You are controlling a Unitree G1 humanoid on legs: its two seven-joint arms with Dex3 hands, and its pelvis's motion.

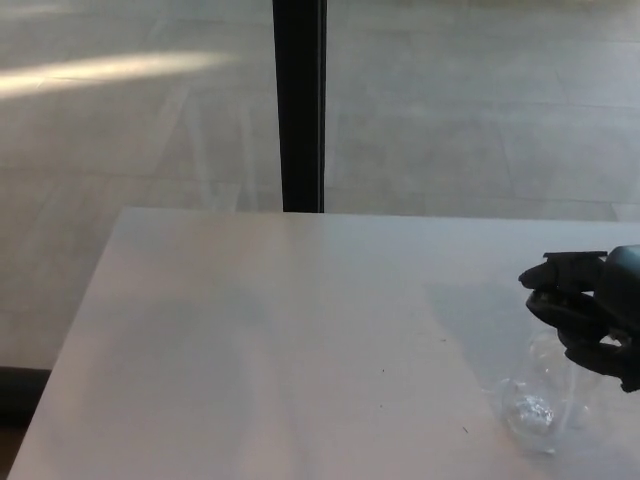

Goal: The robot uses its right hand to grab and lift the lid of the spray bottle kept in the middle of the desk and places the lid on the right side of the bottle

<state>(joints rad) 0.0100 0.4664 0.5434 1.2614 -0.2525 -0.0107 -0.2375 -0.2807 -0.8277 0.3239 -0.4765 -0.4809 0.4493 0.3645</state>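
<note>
A clear spray bottle (535,410) stands on the white desk (280,340) near its right front corner, hard to make out against the pale top. My right hand (590,315) comes in from the right edge and is wrapped over the bottle's top. Its two fingers (560,280) curl across the far side and the thumb presses in from the near side. The lid is hidden inside that grip. The bottle's lower part shows below the hand and rests on the desk. My left hand does not show.
A black vertical post (299,105) stands behind the desk's far edge. Beyond it is grey tiled floor (120,120) with a streak of light. The desk's left edge runs diagonally down to the lower left corner.
</note>
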